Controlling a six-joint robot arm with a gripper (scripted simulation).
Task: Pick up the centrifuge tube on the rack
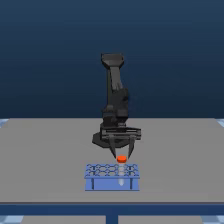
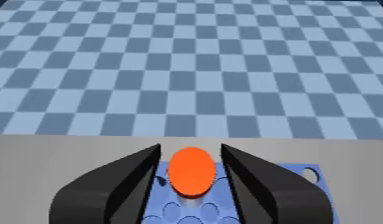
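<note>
Gripper [image 1: 121, 156] fingers spread astride centrifuge tube [image 2: 191, 171] cap above rack [image 1: 112, 183]; contact unclear. Best squeezed centred, then lifted straight.

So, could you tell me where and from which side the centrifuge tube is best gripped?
Probably just below the orange cap of the centrifuge tube, coming straight down from above. It stands upright in the rack, so only its top shows above the holes. The hand already straddles the cap, a finger on either side, apparently not yet touching.
</note>
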